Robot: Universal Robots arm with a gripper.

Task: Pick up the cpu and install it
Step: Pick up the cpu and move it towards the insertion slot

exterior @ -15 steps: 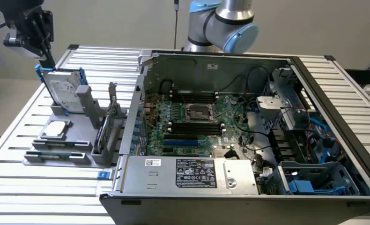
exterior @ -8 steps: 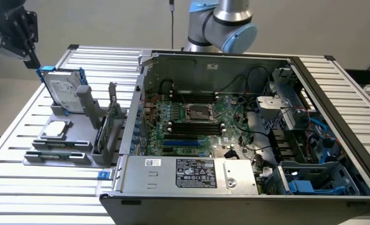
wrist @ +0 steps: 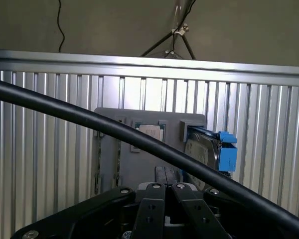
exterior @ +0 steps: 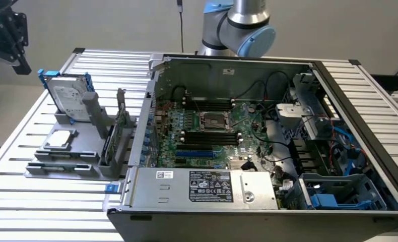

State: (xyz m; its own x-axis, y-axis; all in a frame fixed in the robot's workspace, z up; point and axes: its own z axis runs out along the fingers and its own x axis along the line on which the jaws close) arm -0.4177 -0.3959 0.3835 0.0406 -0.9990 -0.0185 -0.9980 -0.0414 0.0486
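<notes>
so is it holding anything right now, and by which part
Nothing is held. The gripper is shut with nothing between its fingers, and the cpu lies apart from it in the grey holder.

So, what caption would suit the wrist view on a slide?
Shut gripper faces the gray holder, where the cpu lies untouched.

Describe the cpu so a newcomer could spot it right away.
On the exterior view's left, beside the open computer case, a grey holder sits on the slatted table. The cpu lies flat on it, nearer the camera than the upright hard drive: a small square with a dull silver top, far smaller than the drive.
</notes>
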